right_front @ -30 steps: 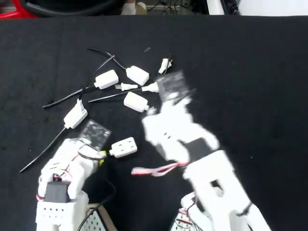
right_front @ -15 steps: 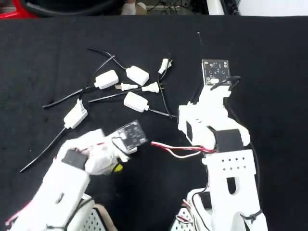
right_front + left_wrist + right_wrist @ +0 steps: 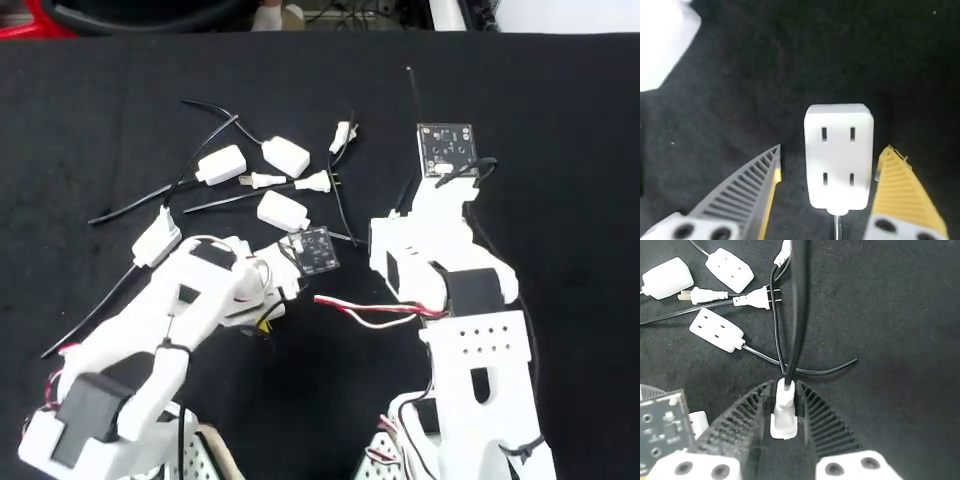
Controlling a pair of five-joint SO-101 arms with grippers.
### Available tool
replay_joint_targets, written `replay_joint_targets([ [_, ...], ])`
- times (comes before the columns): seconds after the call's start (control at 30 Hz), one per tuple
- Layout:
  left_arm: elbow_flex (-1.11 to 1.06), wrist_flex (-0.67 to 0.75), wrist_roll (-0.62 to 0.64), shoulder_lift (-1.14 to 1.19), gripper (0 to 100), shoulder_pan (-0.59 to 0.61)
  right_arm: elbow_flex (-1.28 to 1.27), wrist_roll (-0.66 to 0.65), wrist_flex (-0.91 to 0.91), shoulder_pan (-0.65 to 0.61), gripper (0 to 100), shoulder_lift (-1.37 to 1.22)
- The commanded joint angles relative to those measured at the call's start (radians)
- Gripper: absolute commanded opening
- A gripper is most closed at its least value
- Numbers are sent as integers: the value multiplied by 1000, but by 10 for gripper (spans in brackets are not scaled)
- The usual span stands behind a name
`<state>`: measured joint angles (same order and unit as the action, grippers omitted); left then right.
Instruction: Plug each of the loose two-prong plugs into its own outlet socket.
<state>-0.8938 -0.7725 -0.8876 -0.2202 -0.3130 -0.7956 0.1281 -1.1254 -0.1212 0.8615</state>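
Left pincer (image 3: 832,149) apart, one finger on each side of the outlet socket (image 3: 839,165), which lies flat on the bench (image 3: 900,55); socket's long axis runs along the pincer's reach, cord end nearest the wrist; right pincer (image 3: 784,386) clamped on a plug (image 3: 783,416), prongs hidden.

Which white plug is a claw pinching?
The small white plastic plug on the black cord, pinched in the right claw; three other white plugs lie loose on the black cloth.

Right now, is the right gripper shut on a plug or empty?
Shut on it. Right wrist view: the right gripper clamps both sides of the white plug, its black cord leading out ahead.
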Motion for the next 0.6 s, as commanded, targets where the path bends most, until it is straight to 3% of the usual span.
replay_joint_targets([
  [0.0,28,25,94,21,250,-39,-13,-12,28,3,12,4],
  [0.13,25,23,213,21,164,-111,-24,-11,43,3,12,4],
  [0.33,51,18,454,21,118,-154,-25,-9,40,2,12,4],
  [0.43,77,2,465,20,105,-134,-25,-11,34,2,12,4],
  [0.57,151,-163,388,-6,76,-91,-25,-11,32,2,12,4],
])
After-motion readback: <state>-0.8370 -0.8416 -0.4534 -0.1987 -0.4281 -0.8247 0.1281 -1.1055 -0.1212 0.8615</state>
